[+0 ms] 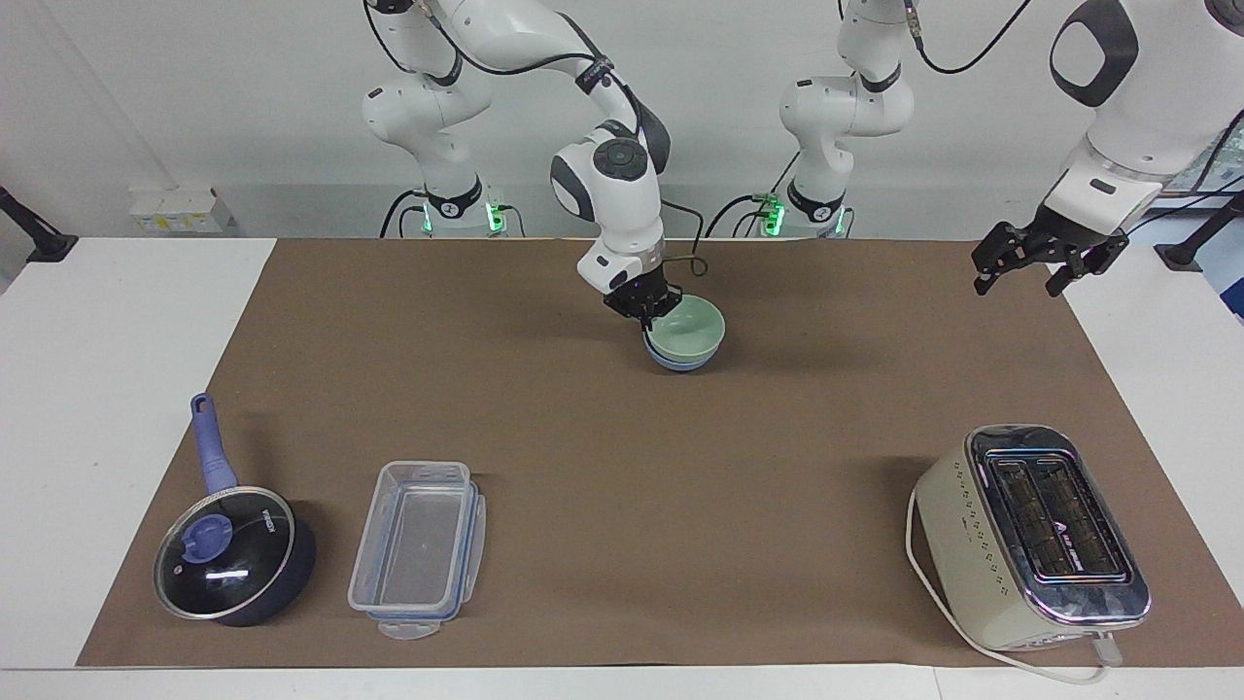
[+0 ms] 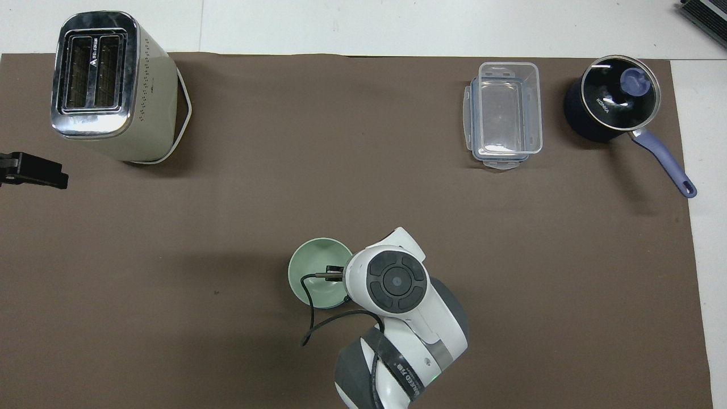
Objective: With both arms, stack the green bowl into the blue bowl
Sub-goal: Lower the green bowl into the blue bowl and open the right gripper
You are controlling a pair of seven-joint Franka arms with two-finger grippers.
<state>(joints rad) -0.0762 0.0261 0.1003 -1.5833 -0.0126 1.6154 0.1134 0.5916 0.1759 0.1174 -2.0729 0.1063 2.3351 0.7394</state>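
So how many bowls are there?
2. The green bowl sits in the blue bowl, mid-table near the robots, the right gripper at its rim. None seem hidden.

The right arm (image 2: 397, 318) covers one edge of the green bowl (image 2: 315, 270).

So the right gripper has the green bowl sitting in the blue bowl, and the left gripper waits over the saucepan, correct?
Not quite. In the facing view the left gripper waits at the toaster's end of the table, not over the saucepan. The right gripper is at the green bowl, nested in the blue bowl.
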